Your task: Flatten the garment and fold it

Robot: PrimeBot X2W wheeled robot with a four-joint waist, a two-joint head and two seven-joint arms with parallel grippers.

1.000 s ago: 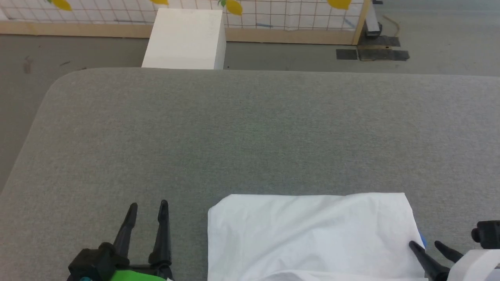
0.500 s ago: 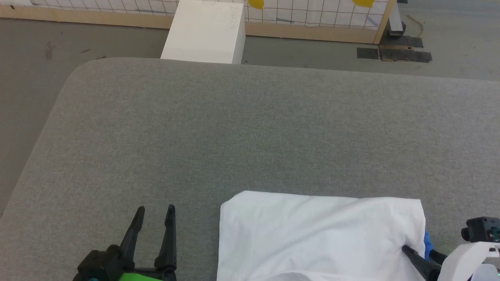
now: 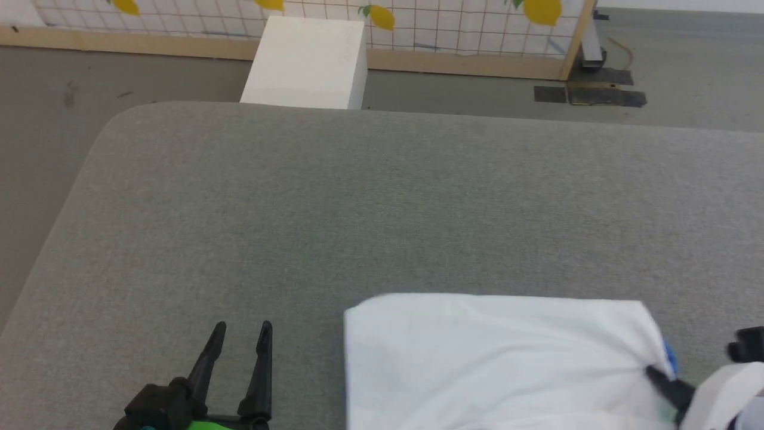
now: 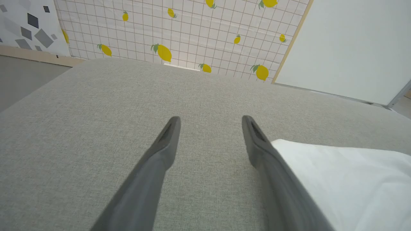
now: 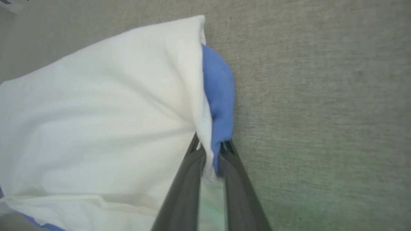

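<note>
The garment (image 3: 495, 358) lies as a folded white block at the near middle-right of the grey padded table (image 3: 382, 203). A strip of its blue sleeve (image 3: 671, 358) peeks out at the right edge. My right gripper (image 3: 656, 375) is shut on that right edge, and the right wrist view shows the fingers (image 5: 192, 166) pinching white cloth and blue sleeve (image 5: 218, 96) together, with the garment (image 5: 96, 128) bunched toward the grip. My left gripper (image 3: 240, 331) stands open over bare table just left of the garment, its two fingers (image 4: 167, 144) well apart and the white cloth (image 4: 346, 179) beside the right one.
A white box (image 3: 307, 63) stands on the floor beyond the table's far edge. Behind it runs a lemon-print partition with a wooden base (image 3: 465, 60). The table's far-left corner (image 3: 113, 125) is rounded, with floor beyond it.
The right gripper has closed on the garment's right edge, which now puckers toward it. The head camera shifted slightly. The left gripper stays open in place.
</note>
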